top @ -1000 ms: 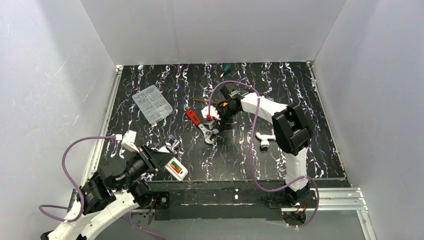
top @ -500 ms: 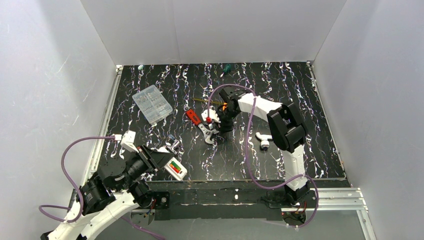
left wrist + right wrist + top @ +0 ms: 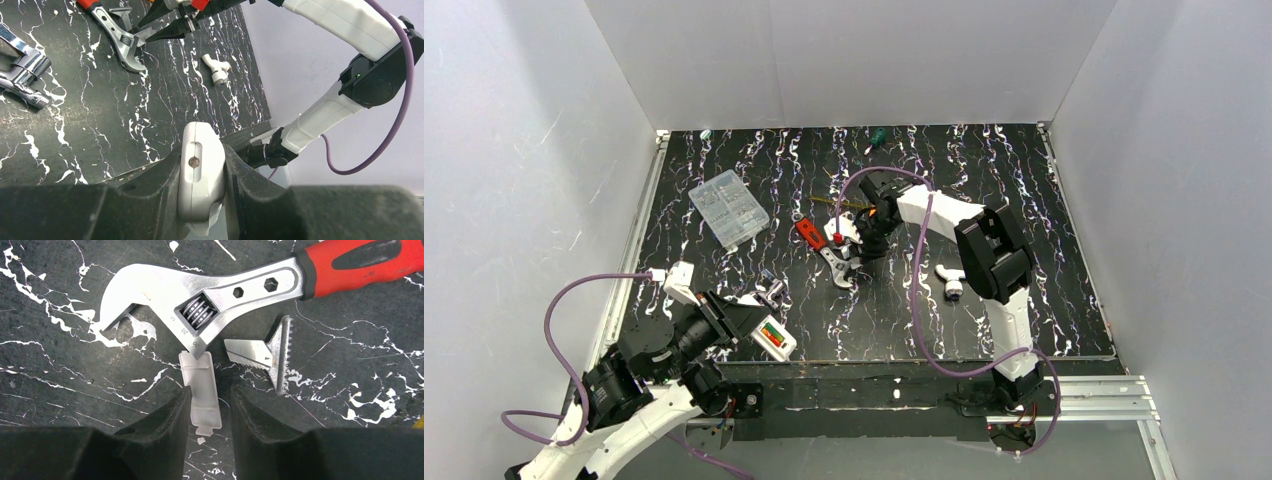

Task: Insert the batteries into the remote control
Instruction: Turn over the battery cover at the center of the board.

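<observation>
**Top view.** The slim white rectangular plastic remote control (image 3: 784, 345) lies at the near-left corner of the black, white-veined worktop (image 3: 984, 170). It is clamped between the left fingers (image 3: 736, 320), which are pressed against its opposite sides. Its recessed bay is turned upward, and the short green- and red-wrapped batteries (image 3: 770, 332) are seen lying inside it.

**Left wrist view.** One end face of the remote control, marked by a narrow slot and a small metal stud, is presented between the two dark fingers.

**Right wrist view.** The right fingers (image 3: 160, 430) are narrowly spread and set on either side of a small whitish plastic tabbed plate (image 3: 200, 380), which lies flat on the worktop. A sliver of gap is left beside one finger. The far end of the plate meets the head of a silver adjustable wrench with a red handle (image 3: 165, 295). A small silver toothed metal piece (image 3: 272, 352) is placed just beside both.

**Other items.**
- A clear plastic compartment box (image 3: 728, 208) is located towards the far left.
- A white tap-shaped piece (image 3: 951, 278) is found near the right arm.
- Shiny silver metal pieces (image 3: 774, 290) are seen between the remote control and the wrench.
</observation>
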